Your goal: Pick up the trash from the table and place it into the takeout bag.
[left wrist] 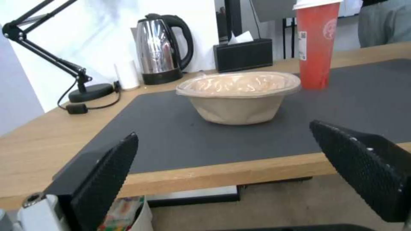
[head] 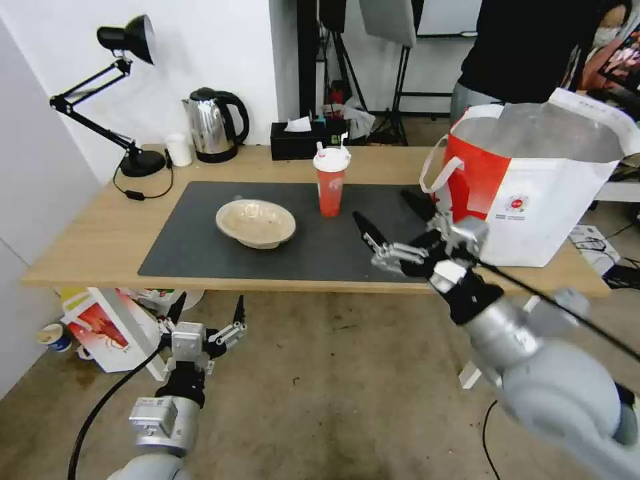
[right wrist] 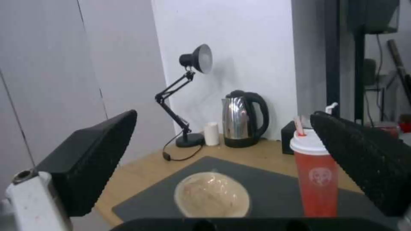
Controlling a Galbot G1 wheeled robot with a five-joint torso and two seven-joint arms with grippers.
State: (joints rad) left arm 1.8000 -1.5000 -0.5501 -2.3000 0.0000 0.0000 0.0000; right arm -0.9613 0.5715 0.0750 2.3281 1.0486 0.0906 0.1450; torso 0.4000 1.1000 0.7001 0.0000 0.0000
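From the head view, I see two pieces of trash left on the table (head: 100, 233): the beige bowl (head: 256, 223) and the red cup (head: 331, 181), both on the dark mat (head: 200, 247). The takeout bag (head: 533, 180) stands open at the right end. I can't see inside it. My right gripper (head: 392, 223) hovers over the mat beside the bag, spread wide, holding nothing. My left gripper (head: 208, 313) hangs low before the table edge, spread too.

From my left wrist, the bowl (left wrist: 240, 96) sits straight ahead, the cup (left wrist: 314, 45) just behind it.

From my right wrist, both wait below, so I think two pickups remain.
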